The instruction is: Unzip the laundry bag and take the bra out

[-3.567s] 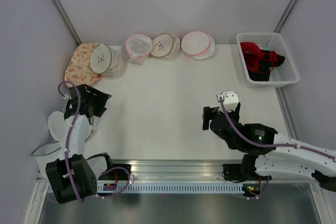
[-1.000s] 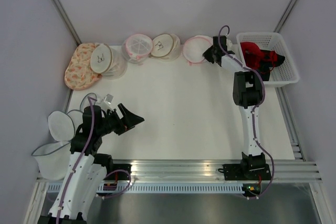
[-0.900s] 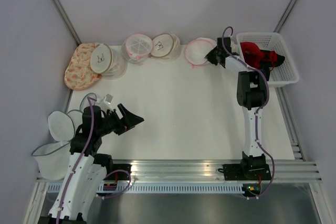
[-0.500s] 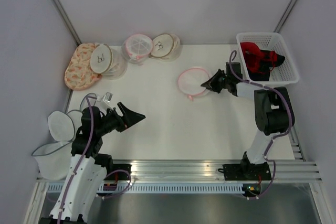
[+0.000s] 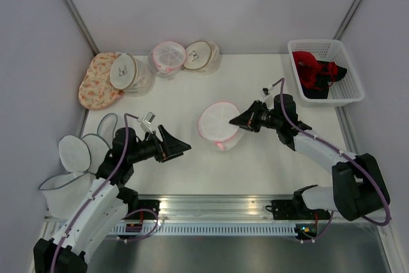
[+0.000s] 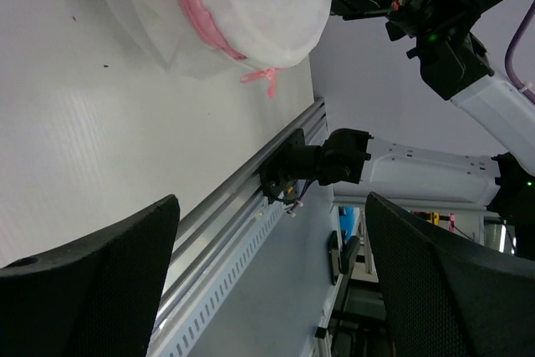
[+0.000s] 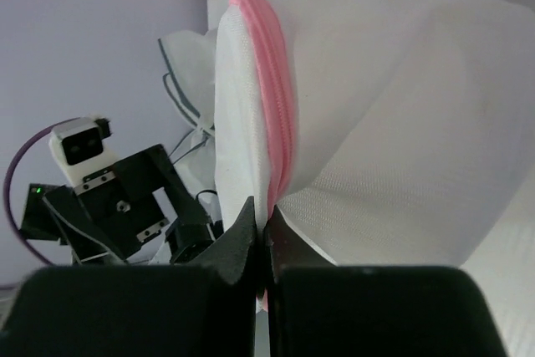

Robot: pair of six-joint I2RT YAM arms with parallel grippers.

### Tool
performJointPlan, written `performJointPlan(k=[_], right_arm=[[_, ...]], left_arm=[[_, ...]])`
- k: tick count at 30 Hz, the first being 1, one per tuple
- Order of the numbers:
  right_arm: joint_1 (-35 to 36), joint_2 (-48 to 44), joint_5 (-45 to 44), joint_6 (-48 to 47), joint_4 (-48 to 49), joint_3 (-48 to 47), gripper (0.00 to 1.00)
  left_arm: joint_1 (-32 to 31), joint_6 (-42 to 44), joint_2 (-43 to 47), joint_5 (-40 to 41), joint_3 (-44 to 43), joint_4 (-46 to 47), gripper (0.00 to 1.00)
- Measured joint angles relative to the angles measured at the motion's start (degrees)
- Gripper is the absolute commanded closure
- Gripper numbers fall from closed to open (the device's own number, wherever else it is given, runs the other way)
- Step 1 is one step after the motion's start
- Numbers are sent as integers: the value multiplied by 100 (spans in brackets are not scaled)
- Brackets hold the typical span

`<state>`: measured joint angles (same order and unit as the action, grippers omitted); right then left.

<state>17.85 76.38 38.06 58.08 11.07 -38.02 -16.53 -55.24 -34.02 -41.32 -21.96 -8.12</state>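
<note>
Bench [image 5: 192, 97]: we count one basket [image 5: 339, 100] | right gripper [image 5: 235, 121] pinches one pink-zippered laundry bag [image 5: 216, 126] | left gripper [image 5: 180, 148] spread wide.

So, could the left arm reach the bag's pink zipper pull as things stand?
Probably yes: the open left gripper faces the laundry bag, nothing stands between them, and the zipper pull hangs on its side.

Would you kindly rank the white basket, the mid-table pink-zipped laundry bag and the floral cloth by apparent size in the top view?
Largest: white basket.
Then laundry bag and floral cloth, too alike to rank.
</note>
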Motion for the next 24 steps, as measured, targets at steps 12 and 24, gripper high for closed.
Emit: performJointPlan(k=[12, 24], right_arm=[[619, -522, 17, 835, 739, 848, 100], [675, -1182, 393, 1108, 881, 1025, 100]], left_arm=[[-1843, -680, -1320, 1443, 70, 1331, 5], [-2120, -730, -1628, 2780, 44, 1443, 37]])
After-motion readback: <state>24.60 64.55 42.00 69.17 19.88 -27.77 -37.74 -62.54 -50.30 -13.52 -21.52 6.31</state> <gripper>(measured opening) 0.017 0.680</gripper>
